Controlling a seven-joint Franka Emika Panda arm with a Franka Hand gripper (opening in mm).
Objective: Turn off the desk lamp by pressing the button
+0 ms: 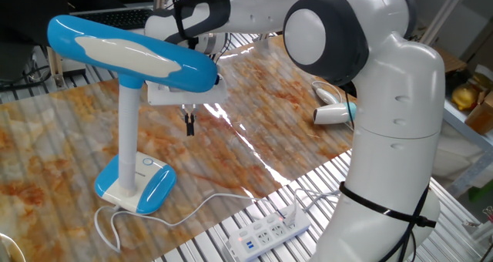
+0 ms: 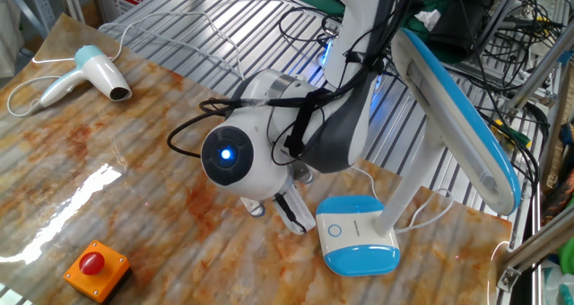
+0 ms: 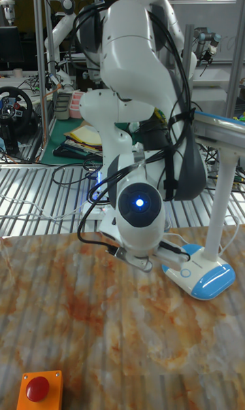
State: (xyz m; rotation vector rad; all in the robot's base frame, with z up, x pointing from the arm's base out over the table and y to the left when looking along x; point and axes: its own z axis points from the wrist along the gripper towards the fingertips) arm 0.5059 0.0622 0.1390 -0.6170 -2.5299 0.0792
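Observation:
The desk lamp [image 1: 129, 131] stands at the table's near left corner, its long blue head [image 2: 466, 135] reaching over the table. Its blue-and-white base [image 2: 359, 242] carries the small ringed button [image 2: 334, 230] on its white face, also seen in the tall fixed view on the base [image 3: 194, 274]. My gripper [image 1: 188, 125] hangs below the lamp head, above the table and off to one side of the base. Its fingers [image 2: 296, 213] look pressed together with nothing between them, their tips in the air, well clear of the base.
A white-and-blue hair dryer [image 2: 94, 72] lies at the far side of the table. A red push button in an orange box [image 2: 94, 267] sits near one edge. A white power strip [image 1: 269, 231] and the lamp's cord [image 1: 192, 209] lie off the table by my base.

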